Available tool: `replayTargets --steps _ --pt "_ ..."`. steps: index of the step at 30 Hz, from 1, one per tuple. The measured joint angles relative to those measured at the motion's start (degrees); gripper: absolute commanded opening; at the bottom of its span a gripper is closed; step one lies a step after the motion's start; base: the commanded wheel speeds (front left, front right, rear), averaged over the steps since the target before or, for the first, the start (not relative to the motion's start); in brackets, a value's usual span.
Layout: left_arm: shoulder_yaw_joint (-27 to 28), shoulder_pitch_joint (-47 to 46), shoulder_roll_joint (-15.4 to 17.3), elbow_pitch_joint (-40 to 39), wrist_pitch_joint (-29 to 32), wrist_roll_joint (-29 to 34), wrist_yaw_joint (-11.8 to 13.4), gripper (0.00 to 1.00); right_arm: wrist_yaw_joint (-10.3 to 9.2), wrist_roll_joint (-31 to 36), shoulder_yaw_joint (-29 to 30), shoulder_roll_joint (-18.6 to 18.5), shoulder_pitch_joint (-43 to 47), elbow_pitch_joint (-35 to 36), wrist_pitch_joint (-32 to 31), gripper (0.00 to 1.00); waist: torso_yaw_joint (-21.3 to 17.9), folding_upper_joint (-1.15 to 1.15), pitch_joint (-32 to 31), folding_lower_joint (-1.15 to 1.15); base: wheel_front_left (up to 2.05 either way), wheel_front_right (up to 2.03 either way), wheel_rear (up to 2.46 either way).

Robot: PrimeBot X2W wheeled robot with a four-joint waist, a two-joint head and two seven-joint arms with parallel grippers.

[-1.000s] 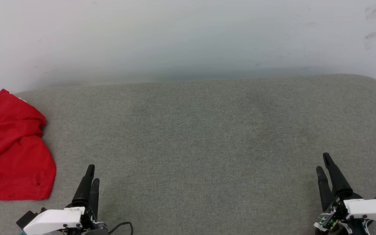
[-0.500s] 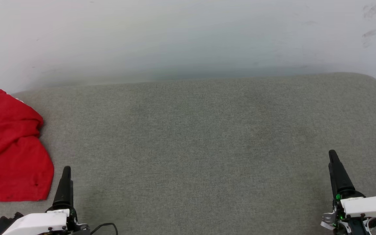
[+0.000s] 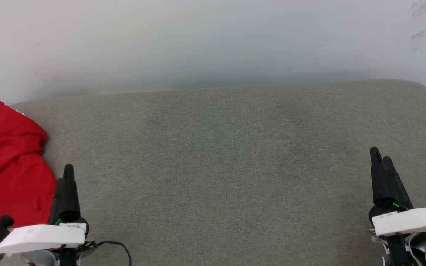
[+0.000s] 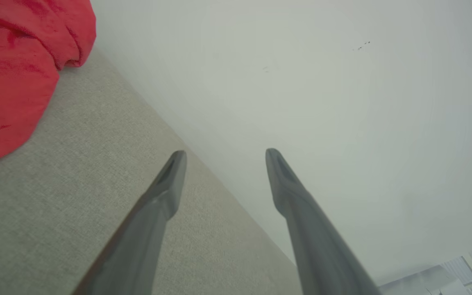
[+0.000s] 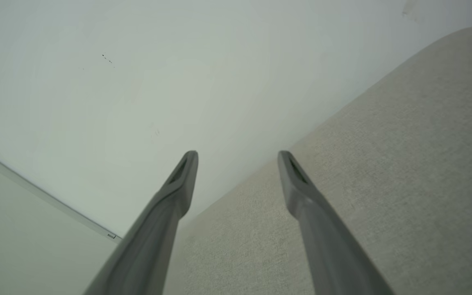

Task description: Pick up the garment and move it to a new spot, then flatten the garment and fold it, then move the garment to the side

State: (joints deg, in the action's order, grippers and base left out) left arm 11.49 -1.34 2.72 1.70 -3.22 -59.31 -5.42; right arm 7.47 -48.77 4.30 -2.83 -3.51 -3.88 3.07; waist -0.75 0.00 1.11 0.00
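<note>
Partly cut off by the head view's left edge, the garment lies bunched on the grey cushion, only plain red cloth showing. Left gripper, just beside it, and right gripper, well apart, both stand wide and empty.

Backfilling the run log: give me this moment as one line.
garment: bunched, unheld, far left on grey cushion | left end effector: open, empty, beside garment | right end effector: open, empty, far right

No legible text, number, brand or sign in any view. Small white label at base of left gripper: marks too small to read.
</note>
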Motion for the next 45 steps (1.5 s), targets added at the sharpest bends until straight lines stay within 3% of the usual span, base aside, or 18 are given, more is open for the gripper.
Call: replayTargets --steps 18,24,45 --pt "-11.7 3.3 0.5 -6.8 -3.1 24.3 5.3 1.00 0.01 23.3 -4.0 0.0 0.0 4.6 3.3 1.00 -0.5 0.00 0.3 0.00 0.00 0.00 0.00" --pt "-17.4 3.4 3.8 -6.8 -4.1 30.8 10.0 1.00 0.02 28.2 -4.3 0.0 0.1 4.4 4.3 1.00 -0.8 0.00 0.4 0.00 0.00 0.00 0.00" --pt "-33.5 1.1 12.4 -9.4 -7.1 41.6 27.1 1.00 0.02 42.5 -5.7 0.0 -0.1 4.8 7.1 1.00 -1.3 0.00 1.9 0.00 0.00 0.00 0.00"
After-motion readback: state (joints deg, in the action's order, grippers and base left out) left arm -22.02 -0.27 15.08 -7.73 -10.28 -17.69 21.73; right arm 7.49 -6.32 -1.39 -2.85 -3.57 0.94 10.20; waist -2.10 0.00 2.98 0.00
